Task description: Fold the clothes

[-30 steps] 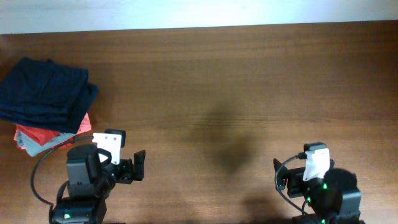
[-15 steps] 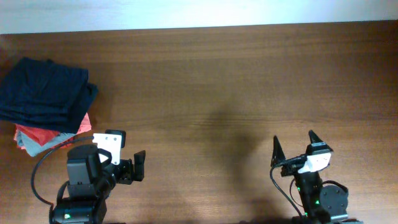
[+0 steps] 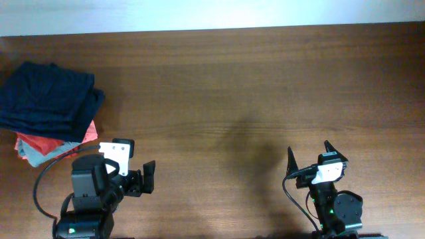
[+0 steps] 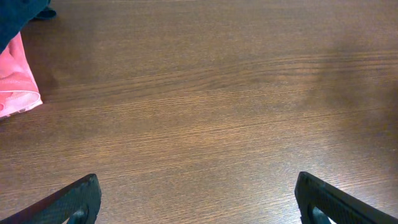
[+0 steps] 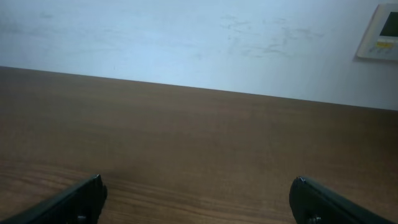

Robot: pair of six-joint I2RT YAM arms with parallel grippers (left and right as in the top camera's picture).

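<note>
Two grippers empty, parked at 6 o'clock.

Overhead: navy garment (image 3: pixel 50 99) lies folded atop red garment (image 3: pixel 50 142), at 10 o'clock near left edge. Fold judged complete. Table (image 3: pixel 232 86) centre offers free room.

Left wrist: left gripper (image 4: pixel 196 186) spread wide, holding nothing.

Right wrist: right gripper (image 5: pixel 196 186) spread wide, holding nothing. Far table edge at 12 o'clock.

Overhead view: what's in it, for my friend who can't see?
A folded navy garment tops a small pile of clothes at the left of the wooden table. The left end effector and right end effector are open, holding nothing.
</note>
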